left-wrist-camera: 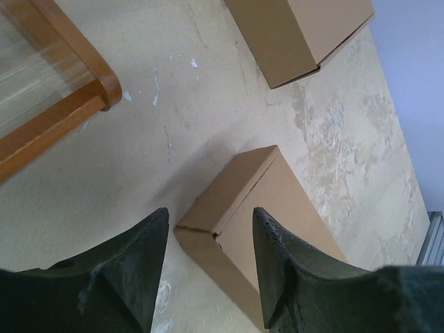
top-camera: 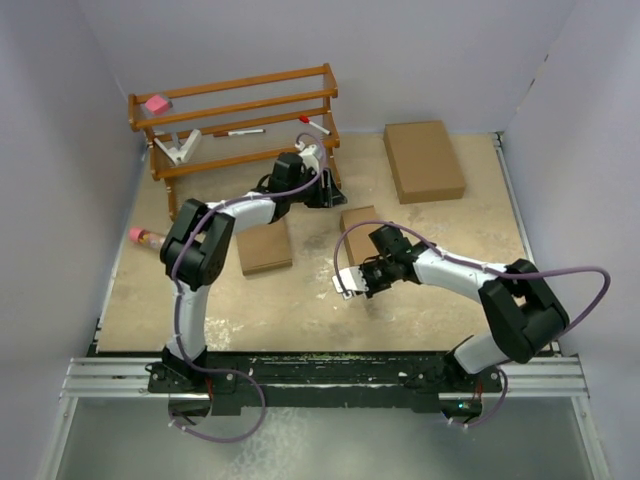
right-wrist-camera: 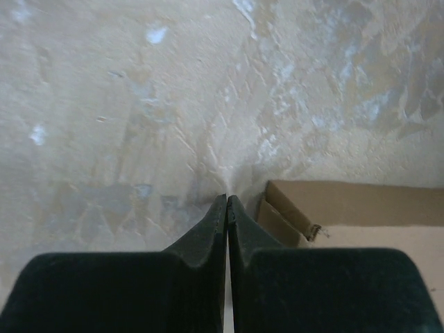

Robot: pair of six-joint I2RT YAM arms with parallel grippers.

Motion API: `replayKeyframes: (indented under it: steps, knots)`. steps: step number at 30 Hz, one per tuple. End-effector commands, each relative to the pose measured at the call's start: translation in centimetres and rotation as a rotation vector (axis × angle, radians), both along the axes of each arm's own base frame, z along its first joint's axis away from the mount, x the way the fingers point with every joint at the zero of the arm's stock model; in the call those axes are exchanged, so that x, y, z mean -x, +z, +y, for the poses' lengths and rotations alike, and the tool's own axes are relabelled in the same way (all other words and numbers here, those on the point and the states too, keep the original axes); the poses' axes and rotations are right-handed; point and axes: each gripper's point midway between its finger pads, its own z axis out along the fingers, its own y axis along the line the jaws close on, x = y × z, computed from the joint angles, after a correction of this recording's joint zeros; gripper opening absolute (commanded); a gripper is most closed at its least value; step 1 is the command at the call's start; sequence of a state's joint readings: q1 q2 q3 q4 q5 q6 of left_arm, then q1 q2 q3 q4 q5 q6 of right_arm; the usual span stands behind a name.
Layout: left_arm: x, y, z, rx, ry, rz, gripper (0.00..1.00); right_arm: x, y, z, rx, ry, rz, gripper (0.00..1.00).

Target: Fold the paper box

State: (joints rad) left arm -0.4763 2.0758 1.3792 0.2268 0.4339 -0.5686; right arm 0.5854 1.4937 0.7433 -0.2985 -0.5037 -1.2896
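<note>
**Desk** (top-camera: 320, 310): beige, scuffed top, walled on three sides.

**Wooden rack** (top-camera: 240, 83): stood at the back left of the desk, railed shelves.

**Flat brown box** (top-camera: 425, 160): largest carton, lay at the back right, well apart from both arms.

**Wider brown box** (top-camera: 265, 247): lay flat left of centre, beside the left arm's forearm.

**Paper box** (top-camera: 358, 222): slim, brown, folded up, and lay on the desk near the centre between the two grippers. In the left wrist view (left-wrist-camera: 270, 208) it ran diagonally, its near end under the gap between the fingers.

**Left gripper** (top-camera: 328, 192): reached in over the paper box's far end. It was released, with jaws apart (left-wrist-camera: 209, 211) and no contact with the cardboard to be seen.

**Right gripper** (top-camera: 348, 283): sat low over bare desk, just in front of the paper box. It was clenched, with fingers pressed together (right-wrist-camera: 227, 198) and nothing between them. A brown cardboard edge with a loose flap showed just to its right; which carton could not be told.

**Pink-capped tube** (top-camera: 146, 237): lay at the desk's left edge.

**Pink block** (top-camera: 155, 103): rested on the rack's top left.
</note>
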Motion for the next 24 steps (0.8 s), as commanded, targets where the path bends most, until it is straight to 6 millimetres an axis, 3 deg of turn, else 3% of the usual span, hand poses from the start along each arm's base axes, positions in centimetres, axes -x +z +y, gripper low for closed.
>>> replayKeyframes:
  steps: [1,8,13,16,17,19,22,24]
  knots:
    - [-1.0,1.3,-2.3,0.084,-0.079,-0.048,0.55,-3.3,0.5,-0.3,0.042,-0.104,-0.147,0.05]
    - [1.4,-2.0,-3.9,0.09,-0.232,0.017,0.53,-5.6,0.9,-1.2,0.07,-0.194,-0.256,0.05]
    - [2.6,-2.4,-3.8,0.077,-0.226,0.016,0.54,-6.0,1.8,-1.2,0.057,-0.22,-0.276,0.07]
    - [1.2,-0.6,-2.9,0.069,-0.142,-0.009,0.56,-3.2,2.1,-1.0,0.037,-0.146,-0.153,0.11]
    - [0.2,0.7,-2.2,0.067,-0.095,-0.024,0.56,-1.8,2.9,-1.0,0.004,-0.086,-0.095,0.14]
    - [-1.6,3.1,-0.4,0.063,0.01,-0.046,0.57,-0.9,5.0,-1.3,-0.073,-0.046,-0.053,0.19]
    - [-2.9,7.0,1.8,0.061,0.125,-0.097,0.65,-0.9,8.9,-1.9,-0.212,-0.091,-0.037,0.29]
    - [-2.5,9.3,2.6,0.064,0.154,-0.134,0.68,-1.9,11.5,-2.3,-0.311,-0.175,-0.025,0.4]
